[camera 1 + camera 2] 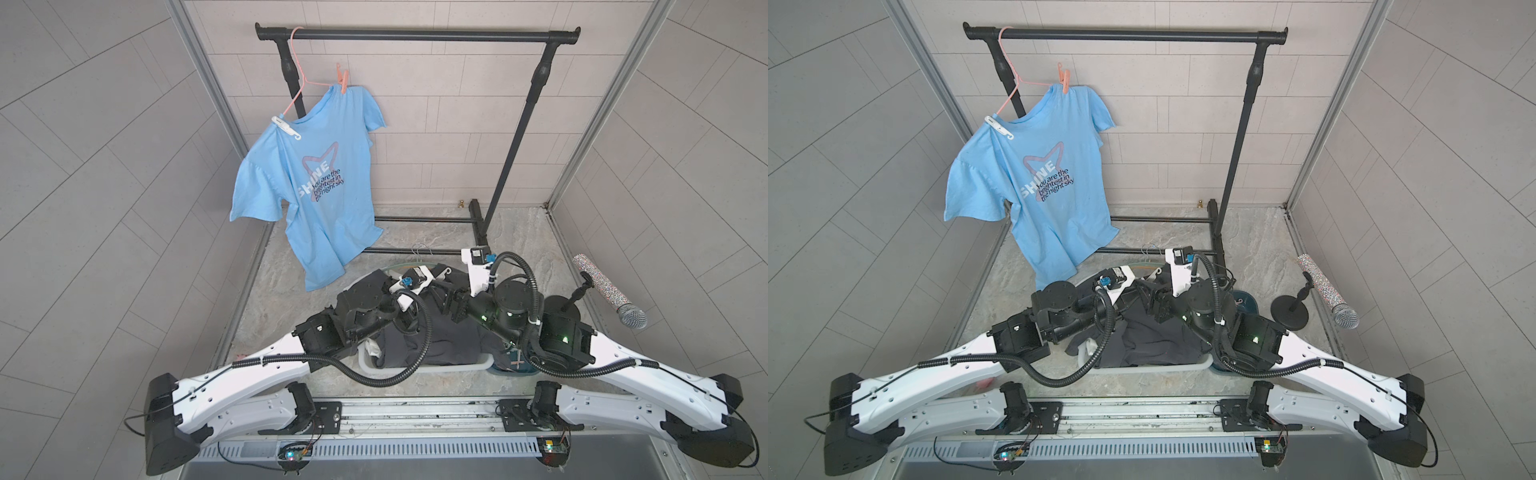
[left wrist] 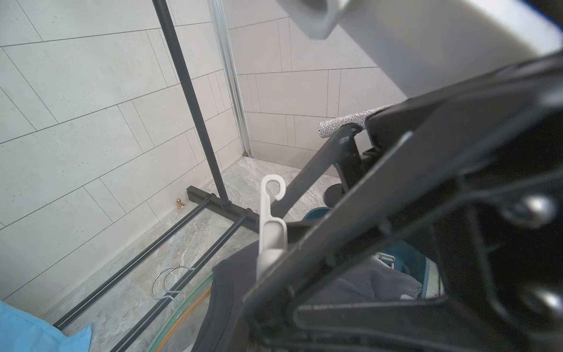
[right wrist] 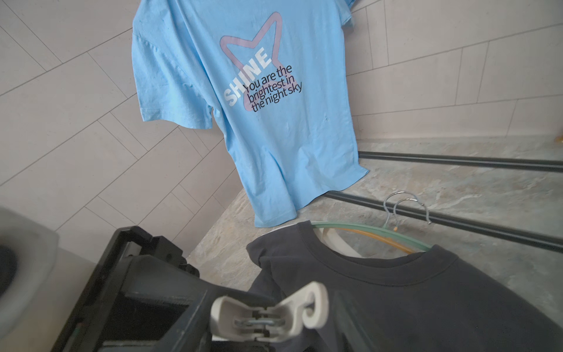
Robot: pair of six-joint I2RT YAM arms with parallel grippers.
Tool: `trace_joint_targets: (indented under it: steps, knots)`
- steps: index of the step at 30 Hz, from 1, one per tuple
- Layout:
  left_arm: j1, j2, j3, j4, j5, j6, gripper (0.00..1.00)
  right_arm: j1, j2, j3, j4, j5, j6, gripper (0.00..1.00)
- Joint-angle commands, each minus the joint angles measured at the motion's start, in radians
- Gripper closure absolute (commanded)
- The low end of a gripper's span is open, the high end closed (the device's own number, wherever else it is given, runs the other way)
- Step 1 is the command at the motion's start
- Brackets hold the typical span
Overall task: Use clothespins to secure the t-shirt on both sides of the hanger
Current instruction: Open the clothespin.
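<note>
Left gripper (image 1: 438, 277): closed upon a white clothespin (image 2: 271, 225), above the dark shirt (image 1: 453, 345) heaped in the basket (image 1: 436, 368). Right gripper (image 1: 448, 297): just beside it; closed on the same clothespin. Blue t-shirt (image 1: 316, 187): on pink hanger (image 1: 295, 97) at the left end of the rail (image 1: 415, 35); near shoulder pinned by second white peg (image 1: 286, 126), far shoulder by coral clothespin (image 1: 343, 81).
</note>
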Motion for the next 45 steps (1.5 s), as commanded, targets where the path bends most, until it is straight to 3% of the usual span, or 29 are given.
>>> trace_joint_targets:
  steps: [1,6,16,29,33,35,38,40,45]
  knots:
    - [-0.006,-0.007,0.016,0.039,0.001,0.007,1.00,-0.006,0.006,0.010,0.061,-0.041,0.091,0.39]
    - [-0.006,-0.008,0.015,0.039,0.006,0.007,1.00,-0.020,0.007,0.009,0.120,-0.053,0.126,0.50]
    - [-0.007,-0.013,0.017,0.042,0.012,-0.008,1.00,-0.046,0.023,0.015,0.123,-0.080,0.129,0.58]
    - [-0.008,-0.011,0.037,0.002,-0.002,-0.010,1.00,-0.047,0.015,0.034,0.027,-0.051,0.028,0.57]
    - [-0.006,-0.012,0.040,-0.009,-0.003,-0.008,1.00,-0.047,0.011,0.035,0.024,-0.033,0.028,0.72]
    - [-0.008,-0.009,0.047,-0.021,-0.003,-0.008,0.94,-0.050,0.014,0.041,0.022,-0.028,0.010,0.83]
    - [-0.006,-0.009,0.064,-0.065,-0.012,-0.027,0.60,-0.064,0.010,0.048,0.013,-0.013,-0.048,0.96]
    - [-0.005,-0.009,0.085,-0.111,-0.043,-0.042,0.47,-0.092,0.004,0.040,0.023,-0.013,-0.126,1.00]
    - [0.031,-0.010,0.112,-0.188,-0.094,-0.054,0.37,-0.267,0.000,0.005,0.081,-0.130,-0.296,1.00]
